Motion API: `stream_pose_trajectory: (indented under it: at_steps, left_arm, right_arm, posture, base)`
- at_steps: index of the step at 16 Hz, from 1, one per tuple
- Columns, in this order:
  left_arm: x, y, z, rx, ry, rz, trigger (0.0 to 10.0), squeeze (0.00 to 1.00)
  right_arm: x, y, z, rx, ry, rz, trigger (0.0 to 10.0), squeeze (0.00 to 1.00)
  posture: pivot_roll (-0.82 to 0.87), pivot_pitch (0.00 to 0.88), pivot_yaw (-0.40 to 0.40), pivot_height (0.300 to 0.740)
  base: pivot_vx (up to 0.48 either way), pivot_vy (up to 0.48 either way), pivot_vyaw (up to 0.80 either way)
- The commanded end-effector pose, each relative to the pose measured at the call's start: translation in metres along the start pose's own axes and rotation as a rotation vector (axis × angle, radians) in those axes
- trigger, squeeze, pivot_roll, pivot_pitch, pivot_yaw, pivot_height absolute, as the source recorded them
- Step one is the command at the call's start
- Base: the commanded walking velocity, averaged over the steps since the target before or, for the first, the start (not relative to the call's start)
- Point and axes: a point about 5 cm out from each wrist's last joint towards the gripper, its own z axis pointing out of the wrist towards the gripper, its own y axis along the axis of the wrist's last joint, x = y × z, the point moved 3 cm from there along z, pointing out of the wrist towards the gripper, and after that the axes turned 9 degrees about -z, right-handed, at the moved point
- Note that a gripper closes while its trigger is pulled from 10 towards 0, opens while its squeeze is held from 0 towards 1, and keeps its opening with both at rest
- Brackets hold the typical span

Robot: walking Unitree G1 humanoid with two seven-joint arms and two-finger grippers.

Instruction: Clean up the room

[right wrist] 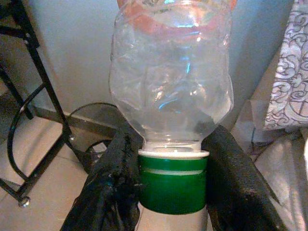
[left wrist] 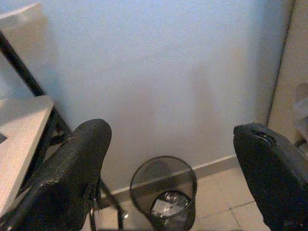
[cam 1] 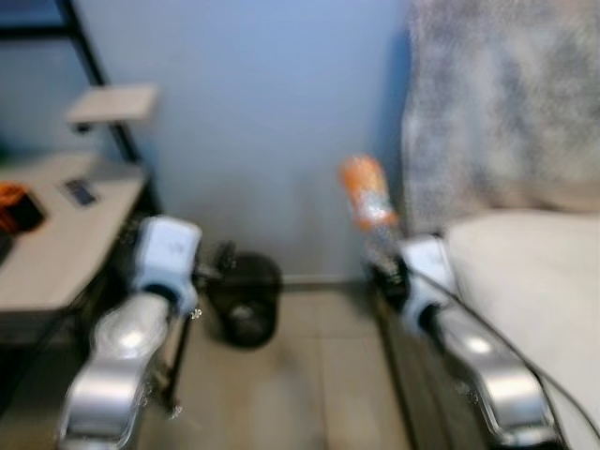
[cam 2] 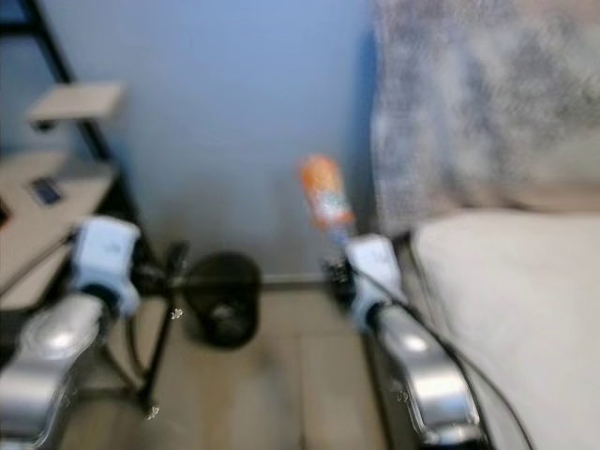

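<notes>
The right gripper (right wrist: pixel 171 192) is clamped on a clear plastic bottle (right wrist: pixel 171 91) at its green cap (right wrist: pixel 171 185), base pointing away beyond the fingertips. The left gripper (left wrist: pixel 173 163) is spread wide, a black wire bin (left wrist: pixel 163 192) on the floor beyond it.

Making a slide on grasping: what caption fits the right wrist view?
Right gripper fingers clamp an empty clear bottle at its green cap, to the right of a black wire bin by the blue wall.
</notes>
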Motion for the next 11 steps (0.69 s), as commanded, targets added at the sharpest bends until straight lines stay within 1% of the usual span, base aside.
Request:
stream_pose_trajectory:
  at_steps: [1,2,11]
  left_arm:
    - [0.0115,0.0008,-0.0022,0.001,0.036,0.016,10.0,0.00]
    - [0.0116,0.0010,-0.0023,0.001,0.035,0.017,10.0,0.00]
    - [0.0112,-0.0001,-0.0032,0.007,0.028,0.025,10.0,0.00]
  right_arm:
    - [0.0125,0.0132,0.0033,-0.044,0.040,0.004,10.0,0.00]
    - [0.0121,0.0131,0.0033,-0.043,0.036,0.001,10.0,0.00]
    - [0.0093,0.0104,0.0036,-0.034,0.016,-0.016,10.0,0.00]
  posture:
    - [-0.04,0.000,0.025,0.740]
    - [-0.04,0.000,0.025,0.740]
    - [-0.04,0.000,0.025,0.740]
  base:
    - [0.334,0.000,0.80]
    - [0.334,0.000,0.80]
    - [0.330,0.000,0.00]
